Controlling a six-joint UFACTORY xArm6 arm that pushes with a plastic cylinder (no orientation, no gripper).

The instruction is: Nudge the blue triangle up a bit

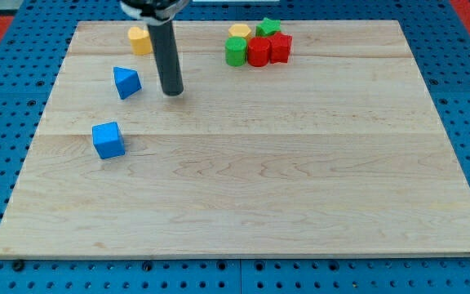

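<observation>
While your tip (173,92) rests on the wooden surface (300,188), the blue triangle block (126,82) sits just left, apart; no hand shows.

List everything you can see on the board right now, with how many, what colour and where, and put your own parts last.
blue triangle: one, blue, upper left of the board, just left of my tip
blue cube: one, blue, left side, below the triangle
yellow block: one, yellow, near the top edge, partly behind the rod
yellow block in the cluster: one, yellow, top centre
green cylinder: one, green, cluster's left end
green star: one, green, top of the cluster
red blocks: two, red, cluster's right part
wooden board: one, light wood, on a blue pegboard
my tip: one, dark rod end, right of the blue triangle, apart from it
</observation>
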